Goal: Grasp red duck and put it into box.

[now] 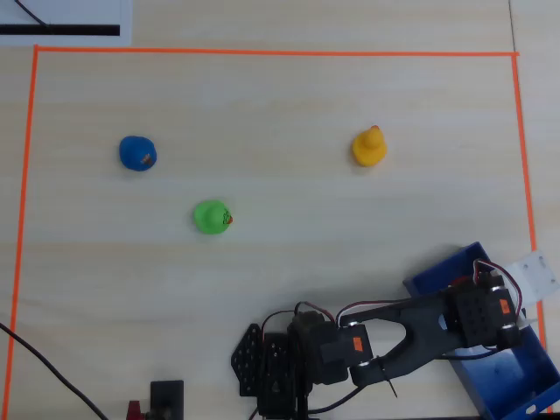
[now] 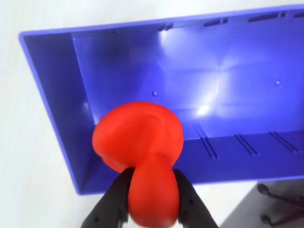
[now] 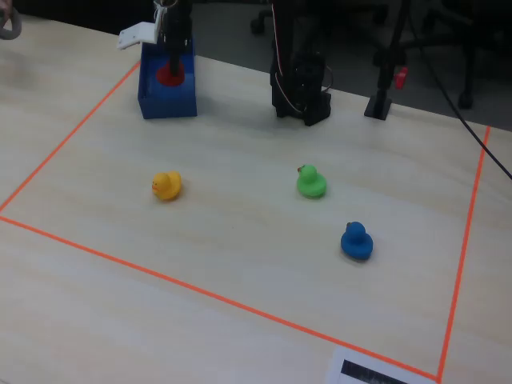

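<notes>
My gripper is shut on the red duck, a glossy red toy pinched between the two black fingers. I hold it just above the open dark blue box, over its end near one short wall. In the fixed view the red duck hangs under the gripper inside the rim of the box at the far left. In the overhead view the arm covers the duck, and the gripper is over the box at the bottom right.
A yellow duck, a green duck and a blue duck stand on the wooden table inside the orange tape border. The arm's base sits at the front edge, left of the box.
</notes>
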Motion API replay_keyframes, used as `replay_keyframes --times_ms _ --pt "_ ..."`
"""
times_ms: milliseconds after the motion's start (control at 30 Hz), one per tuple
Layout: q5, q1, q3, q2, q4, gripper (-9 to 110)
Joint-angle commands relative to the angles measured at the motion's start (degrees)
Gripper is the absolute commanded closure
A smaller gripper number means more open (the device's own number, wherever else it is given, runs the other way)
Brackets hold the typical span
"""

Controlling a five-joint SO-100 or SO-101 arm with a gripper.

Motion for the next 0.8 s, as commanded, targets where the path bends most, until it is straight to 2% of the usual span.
replay_keyframes --times_ms 0,200,233,333,433,533,600,667,767 --pt "0.18 0.44 -1.85 -1.05 -1.93 102" --pt "1.93 0.35 -5.63 -4.22 -2.11 101" --pt "2.37 0.35 -6.42 -4.66 -2.20 98" --pt "2.64 0.35 -8.26 -5.63 -2.29 77" --pt "2.99 0.26 -9.40 -6.06 -2.99 71" --pt "2.99 -0.18 -10.11 -6.06 -3.16 61" --pt "2.46 -0.26 -10.63 -5.80 -2.72 61" --pt "3.08 -0.53 -11.25 -5.45 -2.55 66" --pt "8.61 -1.93 -12.92 -4.13 -4.04 91"
